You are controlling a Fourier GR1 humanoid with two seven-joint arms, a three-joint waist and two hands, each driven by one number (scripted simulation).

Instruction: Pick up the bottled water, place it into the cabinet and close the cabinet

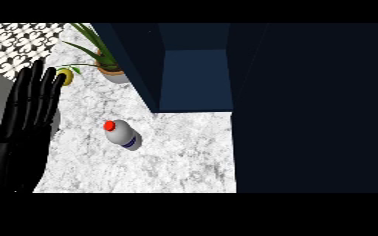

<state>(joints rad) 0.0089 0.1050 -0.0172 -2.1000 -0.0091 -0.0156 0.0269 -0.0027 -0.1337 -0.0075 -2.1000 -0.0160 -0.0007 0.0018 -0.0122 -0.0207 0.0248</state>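
The bottled water [122,135] stands upright on the marble counter [177,155], a grey-white bottle with a red cap and a blue label band. Behind it the dark blue cabinet [193,77] is open, showing its interior and floor. Its door [306,110] swings out to the right as a large dark panel. My left hand [28,120] shows at the left edge, open with fingers straight and pointing up, well left of the bottle and apart from it. My right hand shows nowhere.
A potted plant [111,70] with long green leaves stands at the back left beside the cabinet's side wall. A yellow lemon [68,76] lies just behind my left fingertips. Patterned tile wall [29,40] at the top left.
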